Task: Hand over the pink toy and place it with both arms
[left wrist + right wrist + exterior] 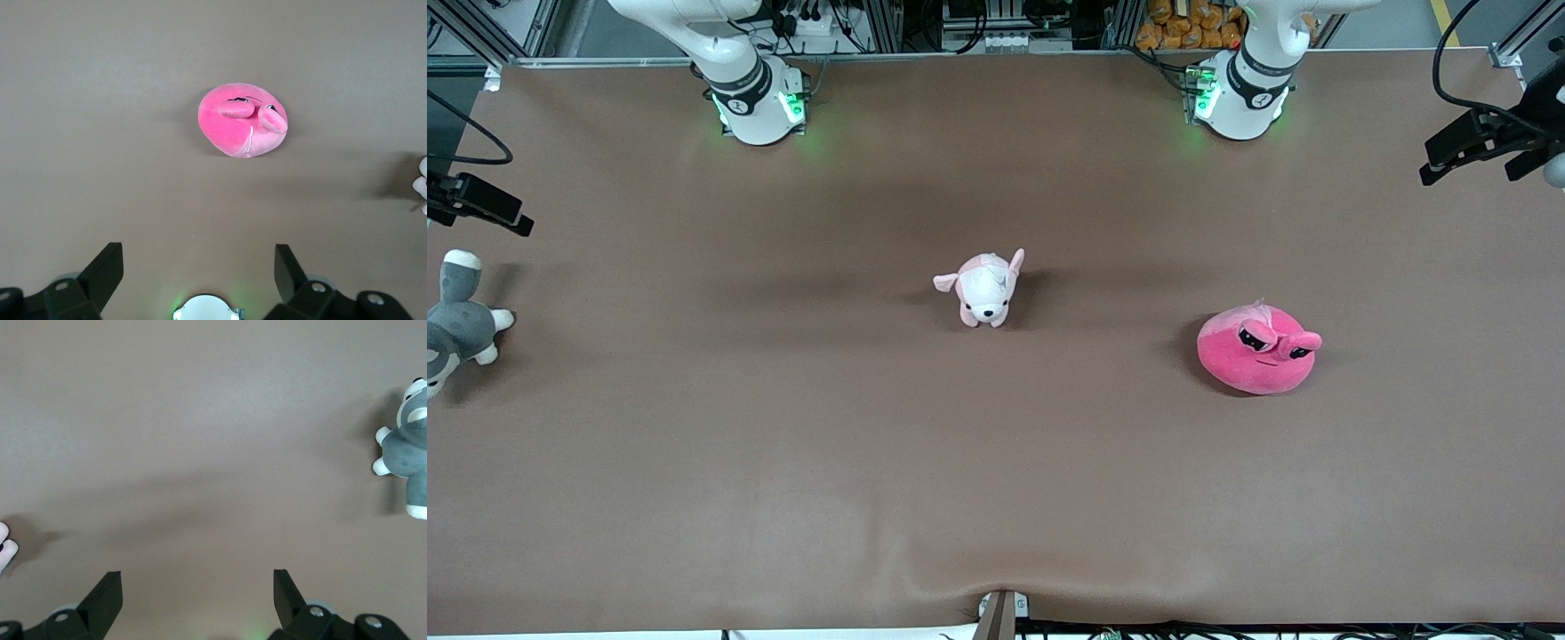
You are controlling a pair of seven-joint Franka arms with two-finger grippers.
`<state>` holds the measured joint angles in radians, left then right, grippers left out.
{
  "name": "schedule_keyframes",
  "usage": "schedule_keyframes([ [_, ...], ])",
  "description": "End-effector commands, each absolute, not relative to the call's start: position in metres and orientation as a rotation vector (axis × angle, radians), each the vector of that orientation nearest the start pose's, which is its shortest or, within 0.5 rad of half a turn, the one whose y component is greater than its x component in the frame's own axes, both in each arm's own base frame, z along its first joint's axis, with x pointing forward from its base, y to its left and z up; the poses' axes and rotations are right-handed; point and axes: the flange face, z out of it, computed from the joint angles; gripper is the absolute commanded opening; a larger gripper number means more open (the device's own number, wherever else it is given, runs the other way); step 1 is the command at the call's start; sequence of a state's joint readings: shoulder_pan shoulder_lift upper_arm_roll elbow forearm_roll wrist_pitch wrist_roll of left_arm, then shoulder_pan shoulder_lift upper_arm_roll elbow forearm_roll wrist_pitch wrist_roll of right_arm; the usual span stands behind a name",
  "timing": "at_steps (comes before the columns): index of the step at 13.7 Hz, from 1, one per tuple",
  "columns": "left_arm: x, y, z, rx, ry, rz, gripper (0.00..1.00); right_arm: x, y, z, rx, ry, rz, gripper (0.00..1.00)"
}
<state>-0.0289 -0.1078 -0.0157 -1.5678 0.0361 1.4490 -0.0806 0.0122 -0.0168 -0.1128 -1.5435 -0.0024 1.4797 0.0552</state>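
Lying on the brown table toward the left arm's end, the pink toy rests alone, its two stalked eyes with sleepy black lids turned toward the front camera. Nothing touches it. A pale pink-and-white puppy plush stands near the middle of the table, well apart from the pink toy and slightly farther from the front camera than it. At the right arm's end, at the table's edge, a grey-and-white plush lies on its side. Both arms are drawn up high, so the front view shows their black grippers at its sides and their white bases along the top edge, each with a green light glowing at its foot. The left gripper hangs high over the table with its two black fingers spread wide apart and nothing between them; its wrist view looks straight down on the pink toy, with a bit of the puppy plush at the picture's edge. The right gripper also hangs high over bare table, its fingers likewise set wide apart and holding nothing; its wrist view catches the grey-and-white plush at one edge and a pale sliver of the puppy plush at the other.
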Motion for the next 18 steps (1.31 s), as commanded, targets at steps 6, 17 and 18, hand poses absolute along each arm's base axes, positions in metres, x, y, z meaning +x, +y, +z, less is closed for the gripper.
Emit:
schedule_keyframes([
  [6,0.510,-0.019,0.677,-3.093,-0.064,0.014,1.00,0.535,-0.049,0.649,-3.138,0.249,0.044,1.00],
  [17,0.499,-0.032,0.679,-3.103,-0.124,0.066,1.00,0.535,-0.049,0.653,-3.138,0.247,0.032,1.00],
  [18,0.499,-0.036,0.679,-3.102,-0.117,0.066,1.00,0.535,-0.049,0.653,-3.138,0.247,0.032,1.00],
])
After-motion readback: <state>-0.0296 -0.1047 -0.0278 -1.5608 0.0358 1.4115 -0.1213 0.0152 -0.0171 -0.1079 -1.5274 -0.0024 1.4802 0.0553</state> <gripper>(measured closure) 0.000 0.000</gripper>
